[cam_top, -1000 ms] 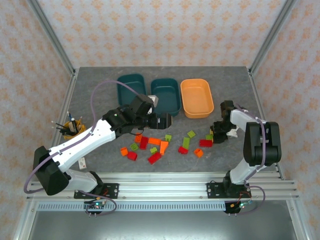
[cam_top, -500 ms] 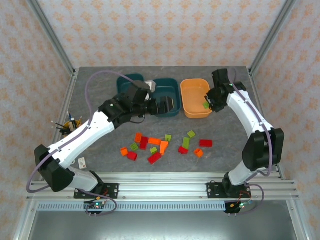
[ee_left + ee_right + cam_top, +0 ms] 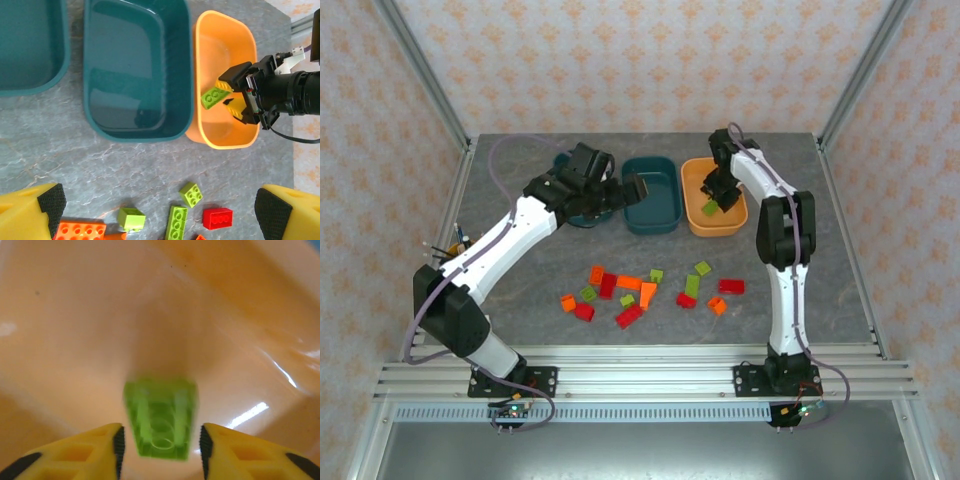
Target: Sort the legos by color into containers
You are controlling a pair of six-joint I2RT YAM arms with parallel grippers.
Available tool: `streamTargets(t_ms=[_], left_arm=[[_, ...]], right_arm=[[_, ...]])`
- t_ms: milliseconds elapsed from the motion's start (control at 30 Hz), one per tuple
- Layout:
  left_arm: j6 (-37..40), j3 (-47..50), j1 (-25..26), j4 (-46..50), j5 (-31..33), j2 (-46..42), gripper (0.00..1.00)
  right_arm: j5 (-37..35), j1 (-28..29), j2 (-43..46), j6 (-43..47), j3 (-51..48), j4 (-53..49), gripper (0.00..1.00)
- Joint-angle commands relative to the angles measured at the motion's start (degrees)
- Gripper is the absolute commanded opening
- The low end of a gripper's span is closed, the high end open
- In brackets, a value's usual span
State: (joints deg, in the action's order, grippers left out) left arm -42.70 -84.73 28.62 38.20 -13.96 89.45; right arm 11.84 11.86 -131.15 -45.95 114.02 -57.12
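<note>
My right gripper (image 3: pixel 715 203) (image 3: pixel 160 442) hangs over the orange container (image 3: pixel 714 228) (image 3: pixel 220 144). Its fingers stand slightly apart, and a light green lego (image 3: pixel 161 420) (image 3: pixel 215 97) sits blurred between them with a gap on each side. My left gripper (image 3: pixel 632 190) (image 3: pixel 160 210) is wide open and empty, hovering at the left edge of the middle teal container (image 3: pixel 652 222) (image 3: pixel 135 135). The other teal container (image 3: pixel 563 165) (image 3: pixel 30 89) lies partly under my left arm. Several red, orange and green legos (image 3: pixel 629 282) lie loose on the grey table in front of the containers.
A red brick (image 3: pixel 217 218) and green bricks (image 3: pixel 191 194) lie on the table in front of the containers. Both teal containers look empty. An aluminium rail (image 3: pixel 640 375) runs along the near edge, and slanted frame posts (image 3: pixel 855 75) flank the table.
My right arm swung from the table to over the orange container carrying the green lego, and its fingers have parted. My left arm moved back towards the teal containers, still open.
</note>
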Motion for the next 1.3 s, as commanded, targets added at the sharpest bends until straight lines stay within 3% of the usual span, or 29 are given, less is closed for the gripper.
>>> streamTargets(t_ms=[0, 167, 367, 467, 667, 733, 867, 1100, 1267], left_arm=[[-0.99, 1.84, -0.54, 5.4, 2.98, -2.69, 1.0], [-1.48, 5.77, -0.56, 10.24, 6.01, -6.72, 1.0], [-6.04, 11.38, -0.42, 19.16, 8.71, -12.04, 0.96], [-11.2, 16.78, -0.43, 23.32, 9.08, -15.6, 0.93], [-27.78, 32.28, 3.06, 20.68, 6.68, -23.75, 0.87], [-34.73, 37.72, 4.81, 17.1, 5.45, -26.02, 0.86], [-42.7, 43.53, 6.6, 11.71, 4.47, -27.67, 0.85], [-51.89, 47.19, 9.1, 3.42, 4.18, -24.9, 0.85], [-53.35, 45.18, 11.87, 4.19, 5.39, -21.06, 0.81]], right_arm=[[-0.39, -0.01, 0.45, 0.33, 3.63, -5.1, 0.52], [-0.96, 0.59, 4.37, 1.75, 6.0, -5.63, 0.6], [-5.73, 4.97, 16.4, 8.15, 4.23, -2.95, 0.6], [-3.96, 9.26, 26.06, 14.02, -6.72, 6.51, 0.6], [13.53, 18.6, 47.32, 23.38, -41.37, 32.97, 0.66], [14.84, 23.13, 54.98, 25.74, -52.09, 40.26, 0.69], [10.71, 30.2, 69.74, 27.13, -70.34, 52.13, 0.82], [10.89, 31.46, 75.65, 29.77, -74.67, 46.76, 0.84], [11.2, 31.43, 74.5, 30.14, -74.73, 46.86, 0.84]])
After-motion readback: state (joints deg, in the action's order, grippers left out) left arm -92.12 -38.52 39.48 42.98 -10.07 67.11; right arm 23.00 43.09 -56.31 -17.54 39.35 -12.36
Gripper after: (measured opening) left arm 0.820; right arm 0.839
